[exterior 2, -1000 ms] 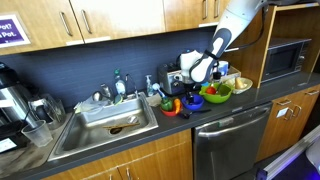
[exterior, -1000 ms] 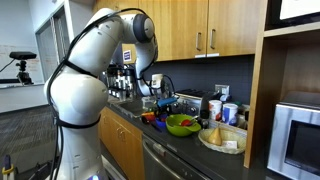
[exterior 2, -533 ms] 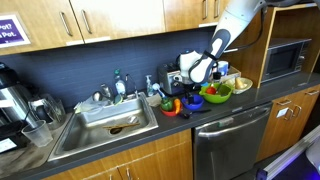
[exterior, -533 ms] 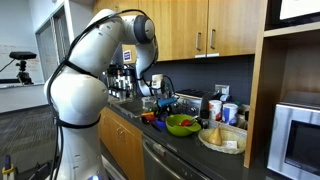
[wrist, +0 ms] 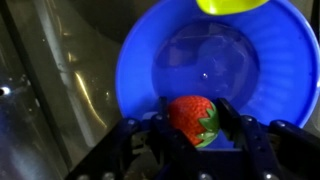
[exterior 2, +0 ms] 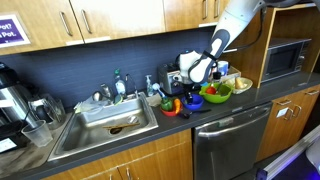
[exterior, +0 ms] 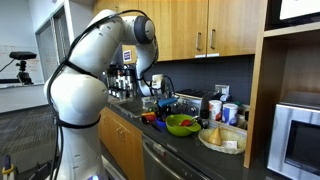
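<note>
In both exterior views the arm stands just as it did a second ago, so the only change is at the fingers: the gripper (wrist: pixel 194 124) is now clenched on the strawberry (wrist: pixel 190 118), which sits at the near rim of the blue bowl (wrist: pixel 135 60), away from the green bowl (exterior 2: pixel 216 97); the grasp looks made, the lift not yet begun

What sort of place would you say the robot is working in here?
Most likely a kitchen, perhaps an office or shared kitchenette: there is a steel sink, a built-in dishwasher, a microwave in a nook, and wooden cabinets above.
</note>
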You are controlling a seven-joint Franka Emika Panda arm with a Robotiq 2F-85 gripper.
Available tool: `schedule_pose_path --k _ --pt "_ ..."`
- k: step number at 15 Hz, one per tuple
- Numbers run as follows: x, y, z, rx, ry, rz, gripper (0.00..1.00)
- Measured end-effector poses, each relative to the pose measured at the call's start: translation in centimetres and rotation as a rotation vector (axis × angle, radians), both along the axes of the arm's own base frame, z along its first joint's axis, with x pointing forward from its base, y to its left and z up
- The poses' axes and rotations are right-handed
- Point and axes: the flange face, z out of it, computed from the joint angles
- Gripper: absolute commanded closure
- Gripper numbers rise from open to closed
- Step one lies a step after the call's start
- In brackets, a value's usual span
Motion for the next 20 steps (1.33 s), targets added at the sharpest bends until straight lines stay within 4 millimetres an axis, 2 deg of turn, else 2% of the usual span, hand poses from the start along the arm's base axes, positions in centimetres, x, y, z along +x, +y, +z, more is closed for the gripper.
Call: schedule_pose_path --k 6,9,12,17,20 --pt "0.0 0.0 0.0 -0.003 0.004 -0.003 0.74" --pt "-0.2 0.1 0.9 -0.015 0.02 -0.022 0.74" --pt "-0.9 1.1 3.1 -0.035 0.026 -0.041 0.74" --pt "-3.3 3.0 7.2 -0.054 0.004 -0.069 0.74" --pt "-4.4 2.8 9.3 -0.052 -0.015 -0.108 0.74"
